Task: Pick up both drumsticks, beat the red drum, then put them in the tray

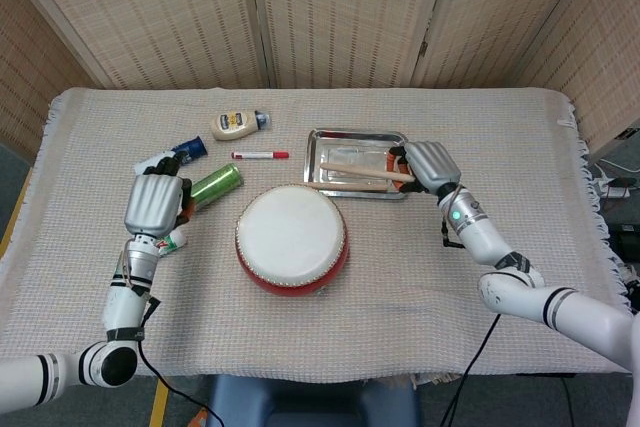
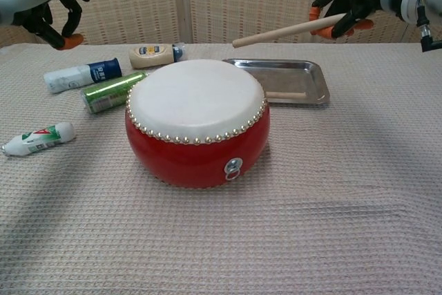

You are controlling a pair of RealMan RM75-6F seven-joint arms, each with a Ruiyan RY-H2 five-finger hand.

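The bench (image 1: 480, 117), under its woven cloth, carries everything. At its middle sits the red drum (image 2: 197, 124), skin up and nothing touching it. Behind it and toward the robot's right lies the steel tray (image 1: 357, 143), and one drumstick (image 2: 284, 94) already lies inside along the near edge. The right hand (image 1: 427, 164) hangs above the tray with its fingers clamped on the second drumstick (image 2: 280, 32), which is held off the metal, its free end pointing toward the drum. The left hand (image 1: 152, 204) hovers over the far left of the bench, fingers curled in and holding nothing. Near it lie a green can (image 1: 215, 185), a white and blue tube (image 1: 168, 159), a small white bottle (image 2: 36, 137), a squat sauce bottle (image 1: 237, 124) and a red marker (image 1: 260, 155).

By the look of things the task is nearly finished — one stick is put away, and what remains is to lower the last one into the tray and let go.
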